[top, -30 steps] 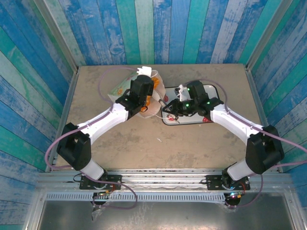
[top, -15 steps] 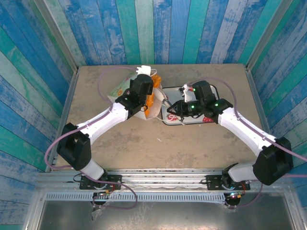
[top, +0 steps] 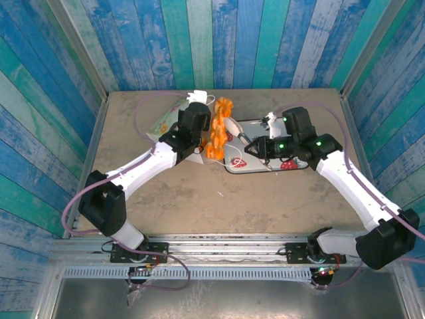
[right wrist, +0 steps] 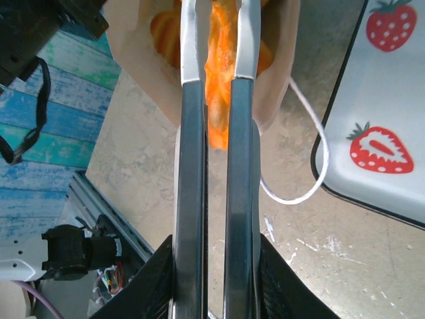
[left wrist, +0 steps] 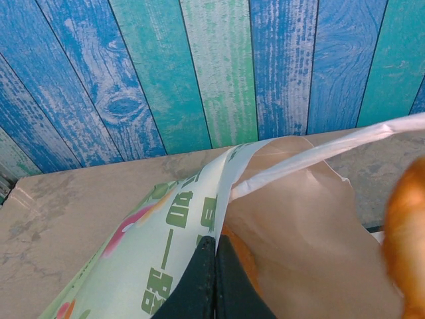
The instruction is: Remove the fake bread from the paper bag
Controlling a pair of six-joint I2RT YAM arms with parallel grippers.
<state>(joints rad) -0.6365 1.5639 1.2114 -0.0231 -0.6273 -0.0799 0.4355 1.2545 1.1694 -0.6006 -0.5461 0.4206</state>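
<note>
Right then, your right gripper (right wrist: 214, 26) was clamped on a pair of tongs that held the fake bread (right wrist: 219, 93). The tongs' two arms stood nearly together, with an orange, croissant-like piece squeezed in the narrow gap between their tips. More golden pieces sat just beyond the tongs' tips, against the tan inside of the paper bag (right wrist: 282, 73). You could not tell from that wrist view whether the gripped piece had cleared the bag's mouth. From above, the orange pieces showed as a string between your two wrists, just left of the strawberry-print tray (top: 292, 166).

Your left gripper (left wrist: 216, 266) was pinched fully closed on the bag's upper edge, with the printed outer face to one side of the fingers and the brown inside to the other. A blurred orange lump sat at the right edge of that view. One thin white loop handle (right wrist: 317, 159) lay curled on the table (top: 199, 206), touching the tray's rim.
</note>
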